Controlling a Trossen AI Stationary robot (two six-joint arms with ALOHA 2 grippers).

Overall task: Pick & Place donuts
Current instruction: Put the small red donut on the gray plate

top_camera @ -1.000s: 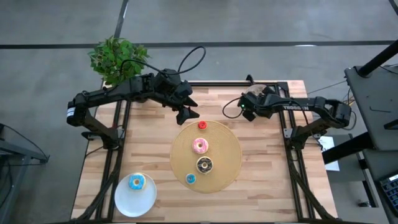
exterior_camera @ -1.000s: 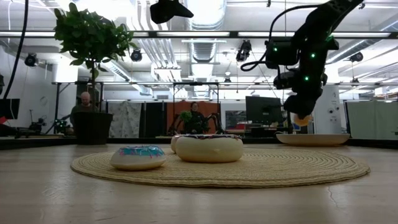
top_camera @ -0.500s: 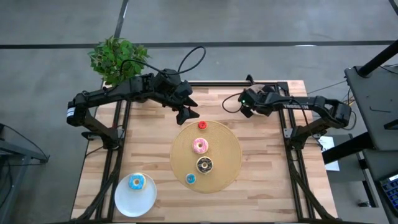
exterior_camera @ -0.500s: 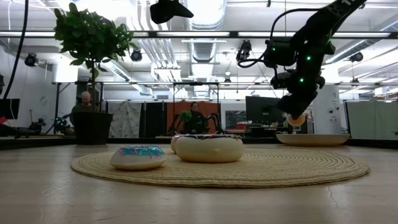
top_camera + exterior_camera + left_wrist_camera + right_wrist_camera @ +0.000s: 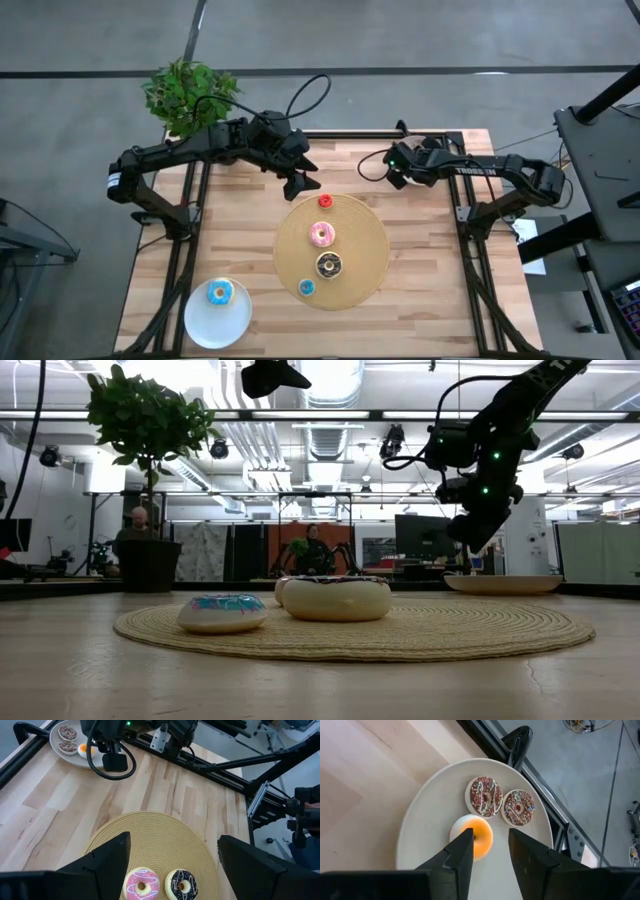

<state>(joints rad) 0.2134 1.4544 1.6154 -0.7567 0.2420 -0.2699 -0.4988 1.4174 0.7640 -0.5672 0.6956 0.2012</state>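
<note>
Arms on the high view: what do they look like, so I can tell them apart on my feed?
Both arms are dark, slim and jointed. The right arm bears white lettering along its forearm and a green light near its wrist; its hand has two dark fingers. The left arm trails a looping black cable and ends in a dark two-fingered hand.

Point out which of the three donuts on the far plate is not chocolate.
The orange-iced donut, right in front of the right hand. The other two are chocolate brown with sprinkles and lie side by side beyond it on the white plate.
</note>
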